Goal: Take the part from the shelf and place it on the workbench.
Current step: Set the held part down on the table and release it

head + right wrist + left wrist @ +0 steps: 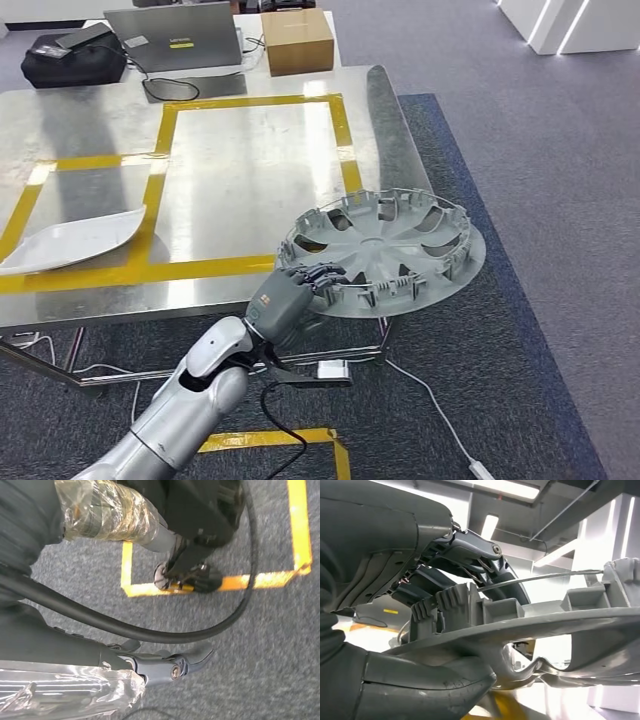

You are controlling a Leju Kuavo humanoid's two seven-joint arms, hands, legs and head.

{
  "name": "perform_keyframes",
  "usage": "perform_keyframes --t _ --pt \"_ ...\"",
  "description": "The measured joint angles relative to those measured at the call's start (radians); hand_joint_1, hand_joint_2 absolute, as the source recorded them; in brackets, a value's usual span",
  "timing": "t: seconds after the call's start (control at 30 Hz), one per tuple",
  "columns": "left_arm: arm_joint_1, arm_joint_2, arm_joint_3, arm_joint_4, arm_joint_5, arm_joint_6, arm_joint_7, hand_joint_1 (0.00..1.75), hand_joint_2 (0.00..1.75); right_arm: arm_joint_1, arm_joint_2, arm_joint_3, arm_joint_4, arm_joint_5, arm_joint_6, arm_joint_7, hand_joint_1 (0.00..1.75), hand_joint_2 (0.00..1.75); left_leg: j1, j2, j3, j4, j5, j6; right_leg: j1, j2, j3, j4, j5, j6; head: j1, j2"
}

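Note:
The part is a grey round wheel cover [392, 250] with clips around its rim. It hangs at the workbench's [249, 170] front right corner, partly out over the carpet. My left hand [290, 297] grips its near rim, fingers on top and thumb underneath. In the left wrist view the wheel cover's rim [546, 625] runs between the dark fingers [478, 545] and the thick thumb [425, 685]. I cannot tell whether the cover touches the bench. My right hand [162, 665] hangs over the grey carpet, fingers stretched out and holding nothing.
Yellow tape [249, 265] marks rectangles on the steel workbench. A white curved panel [72, 240] lies at the bench's left front. A laptop [177, 38], a cardboard box [297, 40] and a black bag [73, 58] sit at the back. Cables and an adaptor [332, 370] lie under the bench.

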Motion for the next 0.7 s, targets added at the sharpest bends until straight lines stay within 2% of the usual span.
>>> perform_keyframes --t 0.03,0.07,0.13,0.17,0.2,0.23,0.27,0.3,0.33,0.37,0.47,0.53,0.57,0.63,0.67,0.7 --pt "-0.001 -0.002 0.0 0.0 0.0 0.0 0.0 1.75 1.75 -0.001 0.0 0.0 0.0 0.0 0.0 0.0 0.0 1.75 0.003 0.001 0.005 -0.005 -0.001 0.005 0.0 -0.001 -0.017 0.033 -0.018 0.004 0.002 0.0" --pt "-0.002 -0.003 0.0 0.0 0.0 -0.002 0.005 1.75 1.75 -0.001 0.0 0.0 0.0 0.0 0.0 0.0 0.0 1.75 0.005 0.001 0.008 -0.006 -0.004 0.009 -0.002 -0.001 -0.047 0.088 -0.042 0.008 0.003 0.0" --pt "-0.001 -0.004 0.002 0.001 -0.001 -0.008 0.023 1.75 1.75 0.001 0.0 0.0 0.0 0.0 0.001 0.0 0.0 1.75 0.005 0.002 0.011 -0.007 -0.012 0.014 -0.004 -0.002 -0.127 0.226 -0.087 0.014 0.005 0.0" --pt "0.0 -0.005 0.004 0.003 -0.002 -0.012 0.035 1.75 1.75 0.003 0.0 0.0 0.0 0.0 0.002 0.0 0.0 1.75 0.004 0.002 0.015 -0.006 -0.017 0.014 -0.004 -0.002 -0.157 0.269 -0.089 0.017 0.005 0.0" --pt "0.001 -0.005 0.008 0.006 -0.002 -0.015 0.044 1.75 1.75 0.004 0.0 0.0 0.0 0.001 0.003 0.0 0.0 1.75 0.004 0.002 0.021 -0.006 -0.022 0.013 -0.004 -0.003 -0.17 0.277 -0.072 0.018 0.005 0.0" --pt "0.001 -0.005 0.012 0.008 -0.002 -0.017 0.05 1.75 1.75 0.006 0.0 0.0 0.0 0.001 0.004 0.0 0.0 1.75 0.005 0.002 0.031 -0.006 -0.028 0.011 -0.005 -0.004 -0.162 0.242 -0.036 0.019 0.005 0.0" --pt "0.001 -0.005 0.016 0.01 -0.002 -0.018 0.053 1.75 1.75 0.006 -0.001 0.0 0.0 0.002 0.004 0.0 0.0 1.75 0.005 0.002 0.042 -0.006 -0.035 0.008 -0.005 -0.006 -0.136 0.175 0.011 0.018 0.006 0.0" --pt "0.001 -0.005 0.019 0.012 -0.002 -0.018 0.055 1.75 1.75 0.006 -0.001 0.0 0.0 0.002 0.004 0.0 0.0 1.75 0.004 0.002 0.051 -0.006 -0.043 0.003 -0.005 -0.009 -0.105 0.108 0.042 0.017 0.006 0.0" --pt "0.0 -0.005 0.022 0.013 -0.002 -0.018 0.056 1.75 1.75 0.005 -0.001 0.0 0.0 0.003 0.004 0.0 0.0 1.75 0.003 0.002 0.058 -0.005 -0.051 -0.003 -0.004 -0.011 -0.075 0.049 0.057 0.013 0.006 0.0" --pt "-0.002 -0.005 0.024 0.014 -0.002 -0.019 0.056 1.75 1.75 0.004 -0.002 0.0 0.0 0.003 0.004 0.0 0.0 1.75 0.001 0.002 0.062 -0.005 -0.057 -0.008 -0.003 -0.012 -0.055 0.015 0.058 0.009 0.005 0.0" --pt "-0.006 -0.006 0.029 0.015 -0.002 -0.021 0.057 1.75 1.75 0.004 -0.002 0.0 0.0 0.006 0.006 0.0 0.0 1.75 0.0 0.002 0.071 -0.008 -0.069 -0.024 -0.001 -0.011 -0.033 -0.003 0.035 -0.013 -0.002 0.0" --pt "-0.01 -0.008 0.032 0.014 -0.003 -0.024 0.057 1.75 1.75 0.005 -0.002 0.0 0.0 0.008 0.006 -0.001 0.0 1.75 0.001 0.002 0.064 0.029 -0.088 -0.035 -0.005 -0.011 -0.011 -0.011 0.025 -0.028 -0.008 0.0" --pt "-0.011 -0.008 0.034 0.014 -0.003 -0.026 0.057 1.75 1.75 0.005 -0.002 0.0 0.0 0.008 0.006 -0.002 0.0 1.75 0.002 0.002 0.039 0.08 -0.105 -0.04 -0.006 -0.011 0.001 -0.015 0.018 -0.033 -0.011 0.0" --pt "-0.009 -0.007 0.039 0.017 -0.002 -0.029 0.057 1.75 1.75 0.004 -0.002 0.0 0.0 0.009 0.006 -0.002 0.0 1.75 0.002 0.002 -0.054 0.226 -0.142 -0.044 -0.005 -0.008 0.022 -0.018 0.001 -0.038 -0.016 0.0" --pt "-0.006 -0.006 0.041 0.019 -0.002 -0.031 0.057 1.75 1.75 0.005 -0.002 0.0 0.0 0.009 0.006 -0.002 0.0 1.75 0.002 0.002 -0.099 0.28 -0.144 -0.044 -0.005 -0.006 0.033 -0.018 -0.009 -0.038 -0.015 0.0" --pt "-0.003 -0.005 0.043 0.021 -0.002 -0.032 0.057 1.75 1.75 0.007 -0.002 0.0 0.0 0.01 0.006 -0.002 0.0 1.75 0.002 0.002 -0.13 0.299 -0.124 -0.042 -0.004 -0.004 0.047 -0.018 -0.021 -0.038 -0.016 0.0"
